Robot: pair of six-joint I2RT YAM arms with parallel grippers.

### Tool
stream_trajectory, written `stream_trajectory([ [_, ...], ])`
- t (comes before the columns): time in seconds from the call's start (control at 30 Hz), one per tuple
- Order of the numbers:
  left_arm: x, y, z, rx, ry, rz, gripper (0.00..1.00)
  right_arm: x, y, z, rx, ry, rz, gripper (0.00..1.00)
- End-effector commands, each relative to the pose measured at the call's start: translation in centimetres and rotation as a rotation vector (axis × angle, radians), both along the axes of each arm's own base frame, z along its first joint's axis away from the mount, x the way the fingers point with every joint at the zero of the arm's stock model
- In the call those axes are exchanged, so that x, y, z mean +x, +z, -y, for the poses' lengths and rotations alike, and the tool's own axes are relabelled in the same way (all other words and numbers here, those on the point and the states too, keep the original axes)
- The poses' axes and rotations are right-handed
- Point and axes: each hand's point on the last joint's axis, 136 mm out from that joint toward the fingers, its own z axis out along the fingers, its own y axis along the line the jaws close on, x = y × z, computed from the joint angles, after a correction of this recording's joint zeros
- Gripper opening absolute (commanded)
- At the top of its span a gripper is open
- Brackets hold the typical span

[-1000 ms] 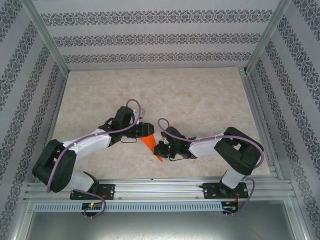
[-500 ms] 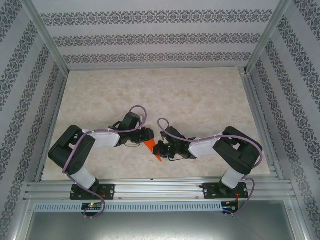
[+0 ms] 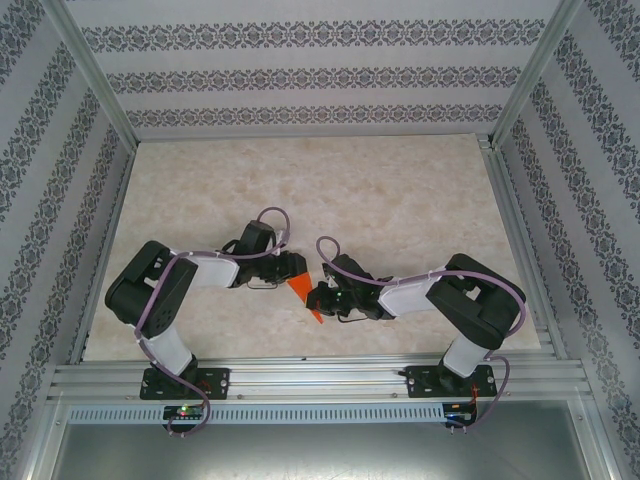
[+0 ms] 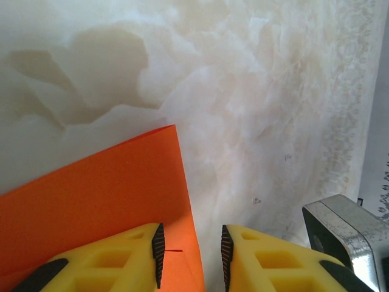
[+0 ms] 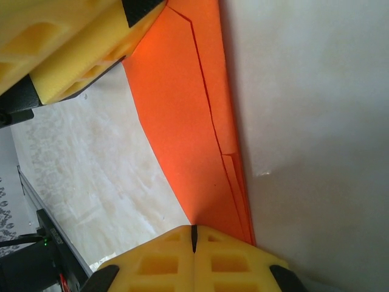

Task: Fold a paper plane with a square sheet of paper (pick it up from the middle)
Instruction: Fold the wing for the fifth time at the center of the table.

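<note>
The orange-red sheet of paper (image 3: 300, 291) lies on the table, folded into a narrow pointed wedge with several layers along one edge (image 5: 182, 121). Its tip pokes out near my right gripper (image 3: 318, 298). That gripper (image 5: 194, 238) is shut, fingertips set on the wedge's narrow end, which runs under them. My left gripper (image 3: 291, 270) sits over the wide end and is open (image 4: 191, 255). Its left finger (image 4: 121, 255) is over the paper (image 4: 103, 194), whose edge runs through the gap. The left fingers (image 5: 73, 55) also appear in the right wrist view.
Pale marble tabletop (image 3: 380, 190) stretches to the back and sides, enclosed by patterned walls and an aluminium frame (image 3: 320, 375) along the near edge. The right hand's metal-cased camera shows at the right of the left wrist view.
The left arm's elbow has swung in and up toward the middle, and its gripper has settled lower over the paper, hiding more of it. The right arm and paper tip have stayed put.
</note>
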Motion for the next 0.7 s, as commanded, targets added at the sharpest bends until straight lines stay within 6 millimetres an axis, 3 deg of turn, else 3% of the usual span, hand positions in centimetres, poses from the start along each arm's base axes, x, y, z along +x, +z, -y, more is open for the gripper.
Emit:
stream_trajectory([
  [0.0, 1.3, -3.6, -4.6, 0.159, 0.094, -0.022, 0.35, -3.7, -5.0, 4.5, -0.215, 0.008, -0.137, 0.01],
  [0.43, 4.0, -1.2, -6.8, 0.133, 0.085, 0.026, 0.39, -3.8, -4.9, 4.4, -0.218, 0.028, -0.144, 0.0],
  [0.67, 5.2, 2.1, -7.4, 0.128, 0.075, 0.084, 0.43, -3.6, -4.8, 4.0, -0.213, 0.029, -0.142, 0.0],
])
